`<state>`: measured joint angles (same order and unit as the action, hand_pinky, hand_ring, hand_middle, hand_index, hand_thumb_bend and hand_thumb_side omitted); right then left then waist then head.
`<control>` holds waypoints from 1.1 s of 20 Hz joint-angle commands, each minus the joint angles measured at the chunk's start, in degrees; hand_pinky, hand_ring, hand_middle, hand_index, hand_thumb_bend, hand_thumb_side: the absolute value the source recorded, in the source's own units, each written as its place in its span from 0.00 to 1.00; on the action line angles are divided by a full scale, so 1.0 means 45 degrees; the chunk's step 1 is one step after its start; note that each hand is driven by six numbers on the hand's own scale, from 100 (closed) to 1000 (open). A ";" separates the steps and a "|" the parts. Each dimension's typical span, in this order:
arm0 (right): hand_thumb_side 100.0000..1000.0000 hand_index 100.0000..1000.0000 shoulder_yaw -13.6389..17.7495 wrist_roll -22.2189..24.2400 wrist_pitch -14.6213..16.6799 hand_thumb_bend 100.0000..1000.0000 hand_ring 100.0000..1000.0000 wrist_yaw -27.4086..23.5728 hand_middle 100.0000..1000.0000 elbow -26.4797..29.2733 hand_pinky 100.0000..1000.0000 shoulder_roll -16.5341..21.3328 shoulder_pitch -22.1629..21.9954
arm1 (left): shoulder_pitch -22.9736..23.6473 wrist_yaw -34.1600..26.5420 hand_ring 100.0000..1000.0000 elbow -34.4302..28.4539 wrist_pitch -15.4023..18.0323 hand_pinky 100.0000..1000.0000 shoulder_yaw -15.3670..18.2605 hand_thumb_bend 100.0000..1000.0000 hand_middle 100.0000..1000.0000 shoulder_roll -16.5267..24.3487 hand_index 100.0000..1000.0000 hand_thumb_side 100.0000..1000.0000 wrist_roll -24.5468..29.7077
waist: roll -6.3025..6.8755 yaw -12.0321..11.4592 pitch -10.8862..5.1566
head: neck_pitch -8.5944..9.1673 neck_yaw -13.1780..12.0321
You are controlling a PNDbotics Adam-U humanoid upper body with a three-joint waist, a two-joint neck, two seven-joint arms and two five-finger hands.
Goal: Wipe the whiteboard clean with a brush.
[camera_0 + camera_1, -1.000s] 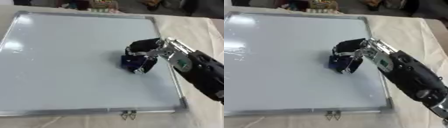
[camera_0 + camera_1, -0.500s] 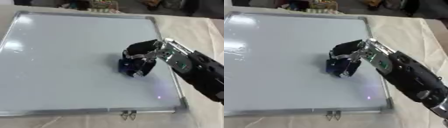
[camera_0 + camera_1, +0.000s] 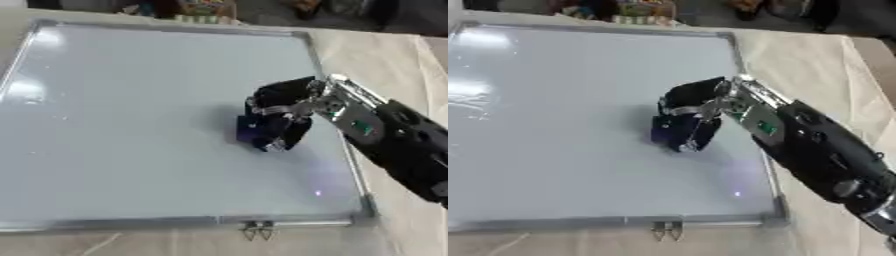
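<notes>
While curled down over a dark blue brush (image 3: 252,131), right hand (image 3: 282,107) sits on the whiteboard (image 3: 131,110), roughly at 3 o'clock from the board's middle and a bit short of the right frame edge. Fingers wrapped round the brush from above, so gripping it, with the brush pressed onto the white surface under them. Black forearm (image 3: 815,150) with a small green patch near the wrist comes in from about 4 o'clock, crossing over the board's right rail. Can't really make out the brush shape beyond a small blue-purple block peeking out at the 9 o'clock side of the fingers. Board surface looks plain white all over, just glare patches out at 9 to 10 o'clock near the left edge and a small purple light spot at 4 o'clock. Silver frame all round, with a little metal clip (image 3: 255,231) hanging off the bottom rail at 6 o'clock. Beige tabletop (image 3: 807,60) showing past the right rail at 2 o'clock. Some colourful clutter (image 3: 203,9) beyond the top rail at 12 o'clock, too blurry to name. No sign of left hand anywhere.
</notes>
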<state>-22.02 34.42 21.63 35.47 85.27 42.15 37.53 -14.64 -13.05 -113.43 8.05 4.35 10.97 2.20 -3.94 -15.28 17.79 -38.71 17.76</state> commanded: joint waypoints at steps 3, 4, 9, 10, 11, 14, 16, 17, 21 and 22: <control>0.00 0.19 0.0583 -0.1244 -0.0347 0.00 0.44 0.1188 0.10 -0.0785 0.47 0.0314 0.0386 | -0.0074 0.0091 0.44 -0.0258 0.0079 0.35 -0.0014 0.00 0.36 0.0056 0.50 0.90 0.0029 | 0.0096 0.0017 -0.0153 | 0.0018 -0.0031; 0.00 0.19 0.0644 -0.1481 -0.0391 0.00 0.44 0.1418 0.10 -0.0989 0.47 0.0291 0.0421 | -0.0071 0.0098 0.44 -0.0258 0.0083 0.35 -0.0015 0.00 0.36 0.0054 0.50 0.90 0.0033 | 0.0102 0.0020 -0.0143 | 0.0028 -0.0037; 0.00 0.19 0.0842 -0.2351 -0.0461 0.00 0.44 0.2283 0.10 -0.1982 0.47 0.0141 0.0561 | -0.0061 0.0120 0.44 -0.0259 0.0095 0.35 -0.0011 0.00 0.36 0.0045 0.50 0.90 0.0043 | 0.0120 0.0038 -0.0110 | 0.0056 -0.0026; 0.00 0.19 0.0872 -0.2450 -0.0464 0.00 0.44 0.2396 0.10 -0.2178 0.47 0.0111 0.0581 | -0.0060 0.0123 0.44 -0.0258 0.0096 0.35 -0.0011 0.00 0.36 0.0044 0.50 0.90 0.0045 | 0.0122 0.0045 -0.0105 | 0.0064 -0.0024; 0.00 0.19 0.0914 -0.2538 -0.0483 0.00 0.44 0.2513 0.10 -0.2405 0.47 0.0079 0.0607 | -0.0058 0.0128 0.44 -0.0257 0.0095 0.35 -0.0010 0.00 0.36 0.0042 0.50 0.90 0.0047 | 0.0123 0.0049 -0.0100 | 0.0078 -0.0018; 0.00 0.19 0.1064 -0.2824 -0.0547 0.00 0.44 0.2874 0.10 -0.3075 0.47 -0.0021 0.0696 | -0.0053 0.0139 0.44 -0.0255 0.0095 0.35 -0.0009 0.00 0.36 0.0038 0.50 0.90 0.0054 | 0.0122 0.0046 -0.0090 | 0.0111 -0.0017; 0.00 0.19 0.1166 -0.3060 -0.0603 0.00 0.44 0.3117 0.11 -0.3451 0.47 -0.0079 0.0760 | -0.0050 0.0144 0.44 -0.0255 0.0097 0.35 -0.0008 0.00 0.36 0.0036 0.50 0.90 0.0057 | 0.0119 0.0030 -0.0086 | 0.0122 -0.0016; 0.00 0.19 0.1206 -0.3176 -0.0627 0.00 0.44 0.3236 0.11 -0.3617 0.47 -0.0106 0.0791 | -0.0048 0.0146 0.44 -0.0255 0.0097 0.35 -0.0007 0.00 0.36 0.0035 0.50 0.90 0.0058 | 0.0117 0.0019 -0.0085 | 0.0124 -0.0011; 0.00 0.19 0.1225 -0.3498 -0.0535 0.00 0.44 0.3511 0.11 -0.3991 0.47 -0.0180 0.0856 | -0.0053 0.0152 0.44 -0.0256 0.0096 0.35 -0.0007 0.00 0.36 0.0031 0.50 0.90 0.0065 | 0.0111 0.0015 -0.0078 | 0.0126 -0.0011; 0.00 0.19 0.1205 -0.3536 -0.0483 0.00 0.44 0.3535 0.11 -0.4002 0.47 -0.0179 0.0858 | -0.0055 0.0153 0.44 -0.0257 0.0096 0.35 -0.0008 0.00 0.36 0.0032 0.50 0.90 0.0067 | 0.0110 0.0023 -0.0078 | 0.0122 -0.0017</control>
<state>-16.27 18.76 19.46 49.77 69.16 40.59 41.81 -14.60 -12.58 -113.43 8.29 4.35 10.55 2.36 -3.73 -15.20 18.03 -38.67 17.74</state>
